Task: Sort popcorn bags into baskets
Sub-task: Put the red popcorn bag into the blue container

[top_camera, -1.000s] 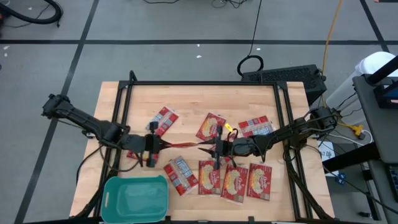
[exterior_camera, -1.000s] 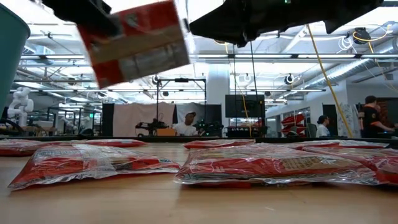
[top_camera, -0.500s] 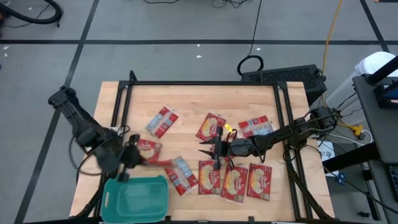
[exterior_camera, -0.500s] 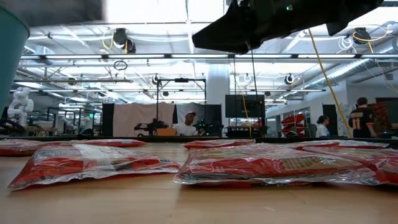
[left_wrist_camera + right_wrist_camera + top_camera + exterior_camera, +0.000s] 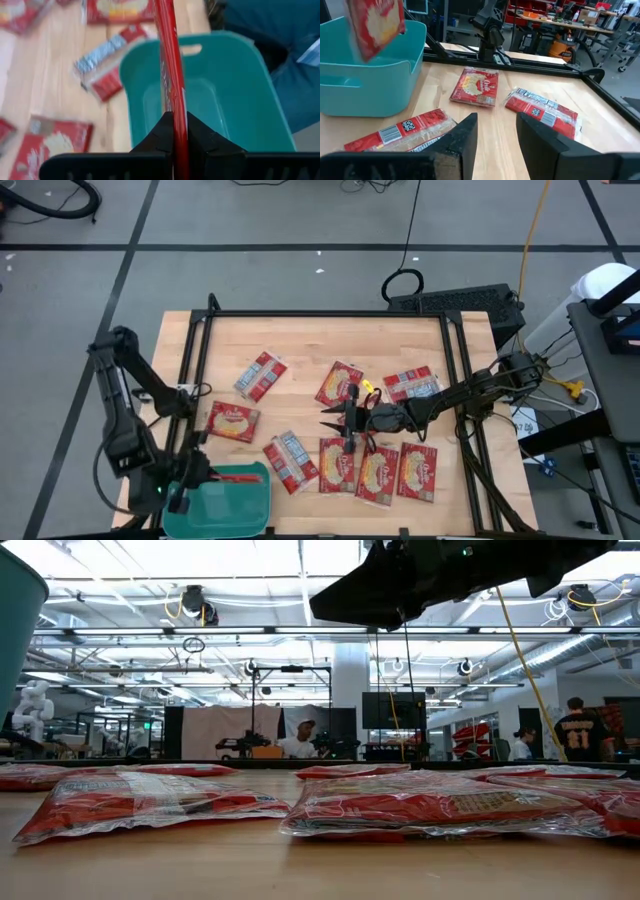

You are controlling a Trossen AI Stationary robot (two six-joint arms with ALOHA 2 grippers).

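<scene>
A red popcorn bag (image 5: 170,60) hangs over the teal basket (image 5: 225,505) at the table's near left corner, with my left gripper (image 5: 206,478) shut on it. The right wrist view shows this bag (image 5: 377,22) above the basket's rim (image 5: 415,37). My right gripper (image 5: 333,420) stands open above the middle of the table with nothing between its fingers (image 5: 465,135). Several more popcorn bags lie flat on the wood, among them one (image 5: 232,422) just beyond the basket and three in a row (image 5: 378,473) near the front edge. My left gripper pinches one end of the popcorn bag (image 5: 176,117) between its two fingers. The fingers come from the table's left, slanting down, and the bag reaches on past them along their line. The bag stands on edge, lifted clear, above the basket's hollow.
A black frame (image 5: 320,314) runs along the table's far and side edges. The right arm (image 5: 450,570) stretches from the right side over the bags. Bare wood lies at the far left and far middle. People and equipment show in the room behind.
The bag spanned between both grippers over the table's middle; it has since left the right gripper. My left gripper has swung with it toward the near left corner, turning as it went, and now holds it over the basket. The right arm has stayed put.
</scene>
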